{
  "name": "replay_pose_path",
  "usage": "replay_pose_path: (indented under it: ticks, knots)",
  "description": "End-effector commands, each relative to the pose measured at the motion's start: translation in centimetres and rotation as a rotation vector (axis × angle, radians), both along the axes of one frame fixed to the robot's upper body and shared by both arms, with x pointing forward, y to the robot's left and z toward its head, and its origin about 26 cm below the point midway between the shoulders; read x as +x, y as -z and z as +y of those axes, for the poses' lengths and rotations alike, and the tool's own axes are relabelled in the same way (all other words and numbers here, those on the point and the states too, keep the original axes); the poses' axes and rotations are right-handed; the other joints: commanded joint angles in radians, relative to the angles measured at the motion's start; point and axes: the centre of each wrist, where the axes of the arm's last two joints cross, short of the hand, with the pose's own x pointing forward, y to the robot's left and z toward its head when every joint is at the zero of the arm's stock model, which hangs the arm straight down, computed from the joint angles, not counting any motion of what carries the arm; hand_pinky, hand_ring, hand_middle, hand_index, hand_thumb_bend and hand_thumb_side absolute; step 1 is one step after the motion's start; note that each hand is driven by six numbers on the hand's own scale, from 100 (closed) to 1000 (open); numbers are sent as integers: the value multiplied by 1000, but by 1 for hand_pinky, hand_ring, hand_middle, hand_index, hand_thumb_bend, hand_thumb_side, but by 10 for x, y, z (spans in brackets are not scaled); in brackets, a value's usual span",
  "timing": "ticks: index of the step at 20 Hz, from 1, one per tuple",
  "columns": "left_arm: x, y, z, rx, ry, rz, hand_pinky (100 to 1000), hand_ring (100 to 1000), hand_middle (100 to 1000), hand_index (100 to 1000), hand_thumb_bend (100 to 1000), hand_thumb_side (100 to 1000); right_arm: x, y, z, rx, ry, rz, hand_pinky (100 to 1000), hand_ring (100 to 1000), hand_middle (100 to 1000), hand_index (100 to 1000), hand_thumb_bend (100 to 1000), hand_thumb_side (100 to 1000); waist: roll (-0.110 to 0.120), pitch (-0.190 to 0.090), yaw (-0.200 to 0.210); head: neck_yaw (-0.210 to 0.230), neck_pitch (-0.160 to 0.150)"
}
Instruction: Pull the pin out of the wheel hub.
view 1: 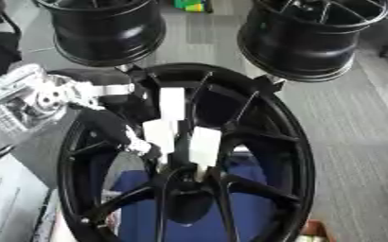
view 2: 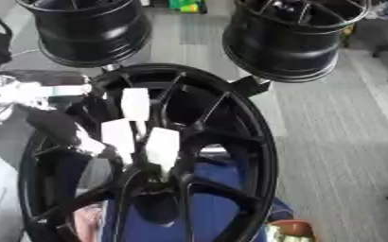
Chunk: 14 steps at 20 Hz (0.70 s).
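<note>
A large black wheel hub [view 1: 293, 142] fills the middle of both views, its spokes meeting low at the centre. Three white rectangular pieces stand among the upper spokes: one higher up [view 1: 171, 103], one at the left [view 1: 158, 133] and one at the right [view 1: 205, 144]. My left arm, with silver joints, comes in from the left. Its black left hand [view 1: 110, 125] reaches into the hub and ends right beside the left white piece, at its lower left edge. Whether it holds that piece is hidden by blur. My right hand does not show.
Two more black rims stand at the back, one at the left [view 1: 106, 33] and one at the right [view 1: 309, 42]. Blue material [view 1: 255, 194] lies under the hub. A pale surface [view 1: 7, 198] sits at lower left; grey floor [view 1: 355, 142] spreads right.
</note>
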Motion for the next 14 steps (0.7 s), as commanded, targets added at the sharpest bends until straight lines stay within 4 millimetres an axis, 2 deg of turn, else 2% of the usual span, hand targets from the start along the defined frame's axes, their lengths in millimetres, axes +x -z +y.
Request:
replay_pose_path:
  ticks: [1,10,12,14]
  knots:
    - [-4,-13,-3,29,-94,119,701,705,675,798,592,547,-3,-8,-1,-6,11,-23,887,768,743,860,100,100,-1,-14,-2,0,-13]
    - [1,-6,-6,28,-109,148,685,680,632,760,498,415,-3,-8,-2,4,0,-45,888,767,742,860,100,100,-1,-13,-6,1,-16]
    - [2,-4,-6,29,-113,158,676,667,616,746,441,364,-3,-7,-2,7,2,-44,888,767,742,860,100,100,-2,-13,-6,1,-17]
    - [3,-3,-7,26,-117,163,656,633,581,715,322,256,-3,-6,-2,11,3,-43,889,767,742,860,100,100,-2,-14,-6,1,-17]
